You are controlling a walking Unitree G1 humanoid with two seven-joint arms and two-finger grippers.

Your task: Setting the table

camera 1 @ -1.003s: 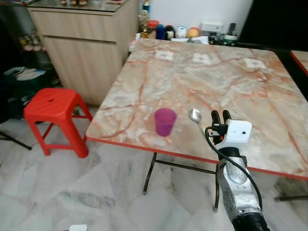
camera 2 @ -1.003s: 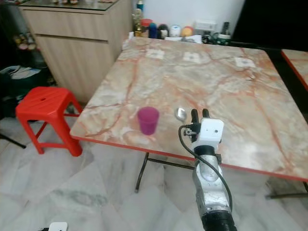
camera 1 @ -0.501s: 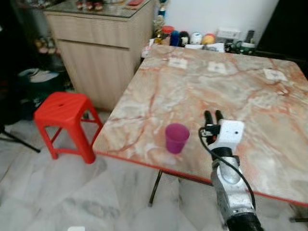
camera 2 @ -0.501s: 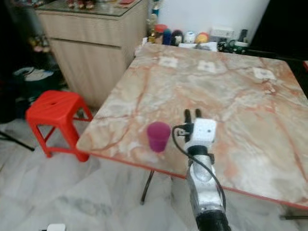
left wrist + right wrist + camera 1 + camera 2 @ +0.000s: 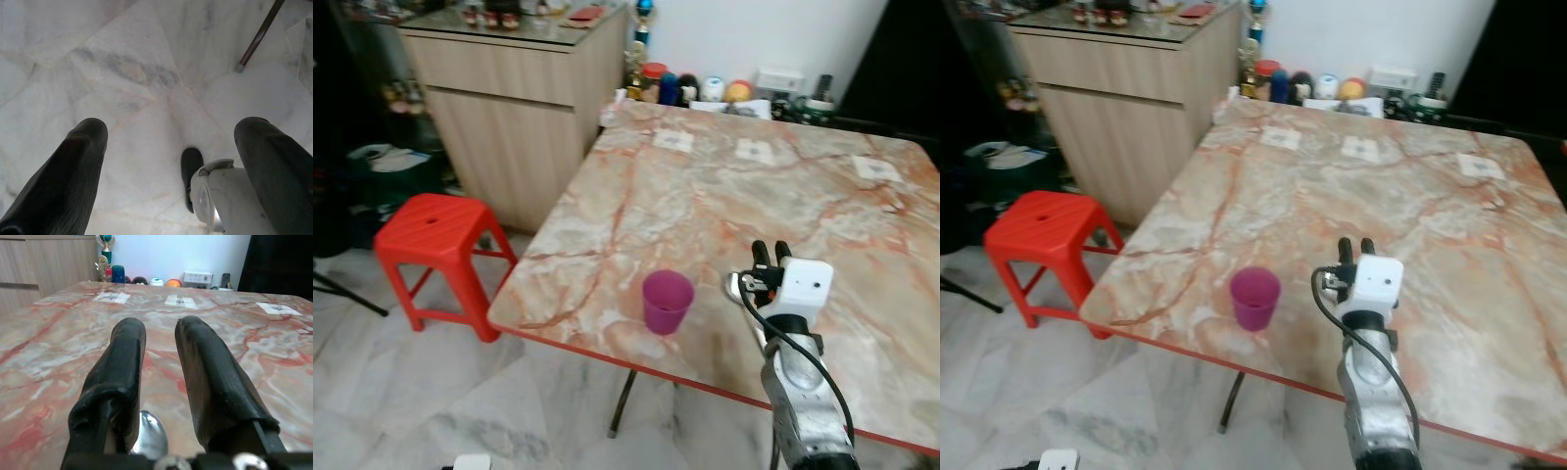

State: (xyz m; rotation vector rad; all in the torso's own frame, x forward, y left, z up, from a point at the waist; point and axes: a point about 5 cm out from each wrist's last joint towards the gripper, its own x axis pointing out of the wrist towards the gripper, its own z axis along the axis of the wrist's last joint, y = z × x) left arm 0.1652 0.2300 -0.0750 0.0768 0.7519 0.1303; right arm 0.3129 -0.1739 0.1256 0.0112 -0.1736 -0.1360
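We see the right end effector (image 5: 771, 251) low over the marble tabletop (image 5: 705, 196), its fingers (image 5: 122, 377) narrowly parted over the spoon (image 5: 149, 433), whose bowl lies below them; they do not touch it. A purple cup (image 5: 667, 302) stands just beside, near the tabletop's front edge. The left end effector (image 5: 171, 161) hangs spread wide over the floor (image 5: 122, 73). We read no writing.

even, soft indoor light; the table (image 5: 724, 186) is bright while the left and far-right corners sink into dark. head views are slightly soft. the near fingers (image 5: 117, 382) in the right wrist view are blurred.
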